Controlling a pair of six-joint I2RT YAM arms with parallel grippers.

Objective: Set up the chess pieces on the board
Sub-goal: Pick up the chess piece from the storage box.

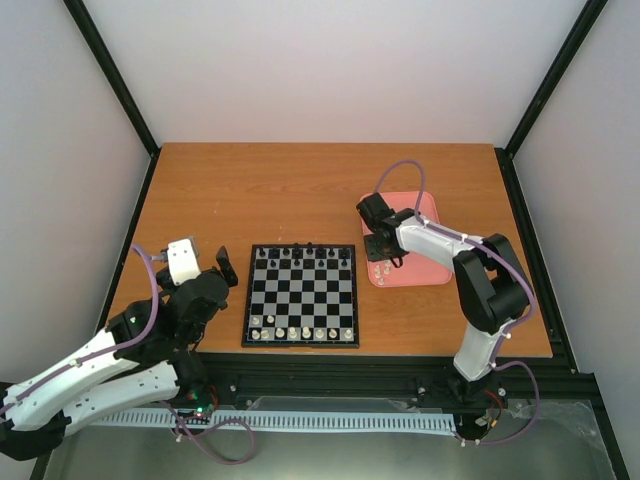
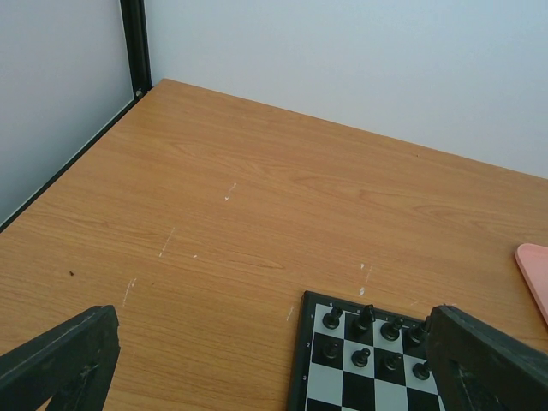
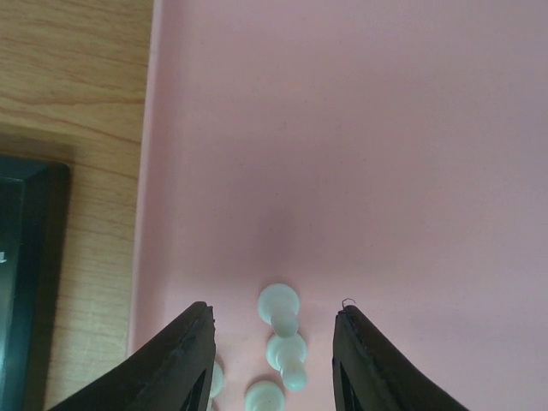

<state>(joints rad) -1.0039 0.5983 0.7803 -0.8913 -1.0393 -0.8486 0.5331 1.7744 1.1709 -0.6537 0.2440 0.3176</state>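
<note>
The board [image 1: 300, 344] lies at the table's near middle, with cream-white chess pieces [image 1: 300, 332] lined along its near edge and black ones [image 1: 300, 253] on its far rows. More white chess pieces [image 3: 279, 306] lie on the pink tray [image 1: 428, 265]. My right gripper [image 3: 274, 310] hangs low over them, open, with two pieces between its fingers [image 3: 184, 360] and a gap on each side. In the overhead view my right gripper [image 1: 384, 258] is over the tray's left edge. My left gripper [image 1: 224, 268] stands wide open and empty, left of the board's [image 2: 342, 390] far corner.
The pink tray [image 3: 360, 145] sits just right of the board, whose dark border [image 3: 26, 282] shows at the left of the right wrist view. Bare wood [image 2: 257, 197] stretches from the board to the back wall. Black frame posts [image 1: 120, 80] stand at the table's corners.
</note>
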